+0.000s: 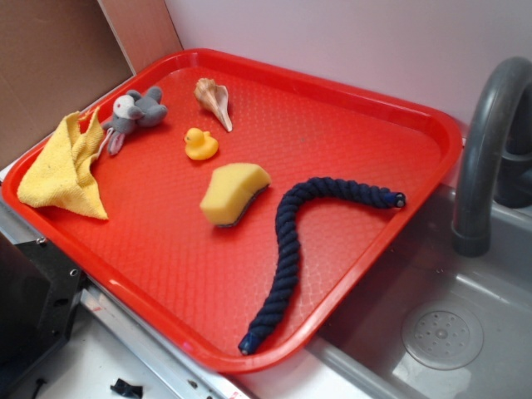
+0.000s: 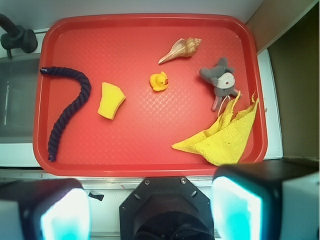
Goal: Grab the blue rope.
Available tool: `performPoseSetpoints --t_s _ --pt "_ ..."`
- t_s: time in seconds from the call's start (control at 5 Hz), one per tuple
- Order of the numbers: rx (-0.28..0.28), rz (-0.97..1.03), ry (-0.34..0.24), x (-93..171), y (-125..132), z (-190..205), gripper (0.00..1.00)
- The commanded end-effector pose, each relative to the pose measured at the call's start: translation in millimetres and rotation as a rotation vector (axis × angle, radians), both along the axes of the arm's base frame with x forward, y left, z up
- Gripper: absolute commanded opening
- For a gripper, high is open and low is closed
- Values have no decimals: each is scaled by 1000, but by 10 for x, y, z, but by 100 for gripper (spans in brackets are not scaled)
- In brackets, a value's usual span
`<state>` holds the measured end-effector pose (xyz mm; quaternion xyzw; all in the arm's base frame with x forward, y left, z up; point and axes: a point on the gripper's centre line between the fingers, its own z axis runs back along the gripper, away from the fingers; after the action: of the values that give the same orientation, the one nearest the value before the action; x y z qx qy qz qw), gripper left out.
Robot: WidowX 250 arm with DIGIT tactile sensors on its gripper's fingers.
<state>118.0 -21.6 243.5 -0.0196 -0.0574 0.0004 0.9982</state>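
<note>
The blue rope (image 1: 293,241) lies bent in a curve on the right part of the red tray (image 1: 150,266), one end near the front rim, the other toward the sink. From the wrist view the blue rope (image 2: 70,107) is at the tray's (image 2: 150,165) left side. My gripper (image 2: 150,210) hangs high above the tray's near edge, far from the rope. Its fingers (image 2: 235,207) stand wide apart and hold nothing. The exterior view does not show the gripper.
On the tray lie a yellow sponge (image 1: 234,193), a rubber duck (image 1: 199,145), a seashell (image 1: 214,101), a grey plush toy (image 1: 137,112) and a yellow cloth (image 1: 66,166). A sink (image 1: 465,332) with a grey faucet (image 1: 486,141) stands to the right.
</note>
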Motion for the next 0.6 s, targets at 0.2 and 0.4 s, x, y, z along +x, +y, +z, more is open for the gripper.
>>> performPoseSetpoints --t_s 0.2,0.4 --pt "34 -25 -66 157 -117 -68 100" --pt "58 -128 -120 432 -318 -250 100"
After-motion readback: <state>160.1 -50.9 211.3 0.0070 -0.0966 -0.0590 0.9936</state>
